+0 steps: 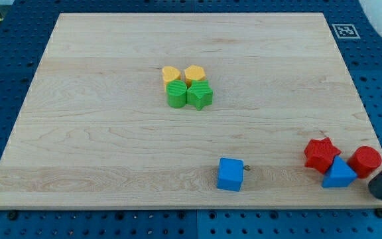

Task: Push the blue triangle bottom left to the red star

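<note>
With no jaws to grip, my tip (pixel 379 192) sits just right of the blue triangle (pixel 339 174), which touches the red star (pixel 321 155) near the bench's (pixel 111 133) edge; a careless shove could drag the star or red cylinder (pixel 365 160) along.

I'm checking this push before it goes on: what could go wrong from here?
1. The blue triangle already touches the red star; pushing further could shove the star away.
2. The red cylinder sits close beside my tip, so a sweep might knock it.
3. All three lie near the board's edge and could slide off.
</note>
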Available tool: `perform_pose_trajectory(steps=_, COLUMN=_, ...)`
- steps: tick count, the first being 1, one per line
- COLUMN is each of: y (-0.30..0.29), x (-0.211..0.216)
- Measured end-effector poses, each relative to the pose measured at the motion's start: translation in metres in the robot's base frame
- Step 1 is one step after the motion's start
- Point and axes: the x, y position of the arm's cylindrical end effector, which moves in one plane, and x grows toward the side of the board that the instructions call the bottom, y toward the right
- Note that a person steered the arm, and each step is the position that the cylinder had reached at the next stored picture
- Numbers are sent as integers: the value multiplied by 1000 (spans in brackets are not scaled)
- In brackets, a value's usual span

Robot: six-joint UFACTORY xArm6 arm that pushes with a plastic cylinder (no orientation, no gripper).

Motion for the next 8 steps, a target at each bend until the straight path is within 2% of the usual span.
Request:
perform_pose_trajectory(steps=3, y=-8, x=-17)
perform_pose_trajectory(steps=8, y=-77, x=-17)
